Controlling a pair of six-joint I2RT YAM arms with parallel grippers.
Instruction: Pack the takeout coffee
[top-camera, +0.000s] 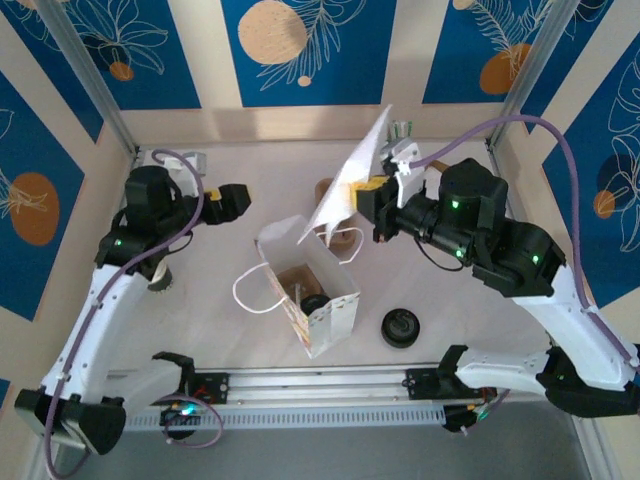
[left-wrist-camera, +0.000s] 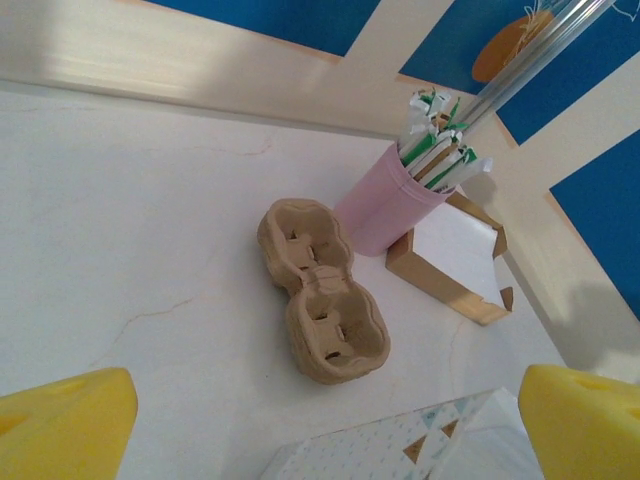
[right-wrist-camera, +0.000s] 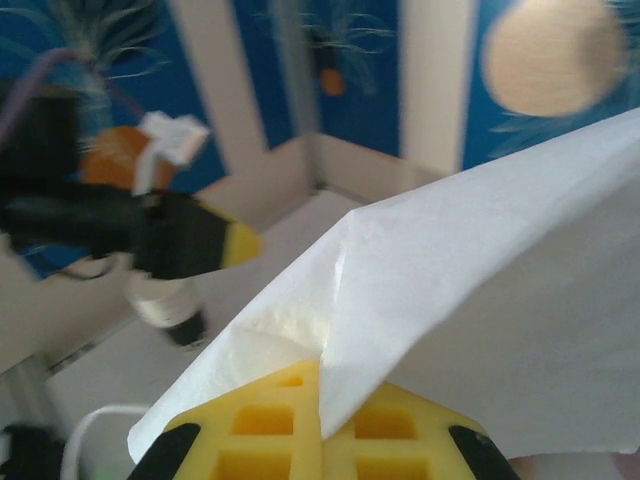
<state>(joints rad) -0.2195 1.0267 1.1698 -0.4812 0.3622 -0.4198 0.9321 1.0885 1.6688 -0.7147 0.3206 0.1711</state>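
Between the two grippers, nearer the arm bases, the takeout coffee (top-camera: 315, 302) sits inside an open paper bag (top-camera: 330, 318), its black lid showing. The right gripper (top-camera: 366, 192) is clamped on a white napkin (top-camera: 352, 175) held up beyond the bag. The left gripper (top-camera: 243, 200) hangs wide open, holding nothing.

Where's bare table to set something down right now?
Bare: back-left, between left gripper and wall; between bag and left arm; front-right, between lid and right arm. Crowded: back centre, with carrier, straw cup and the napkin in the right gripper.
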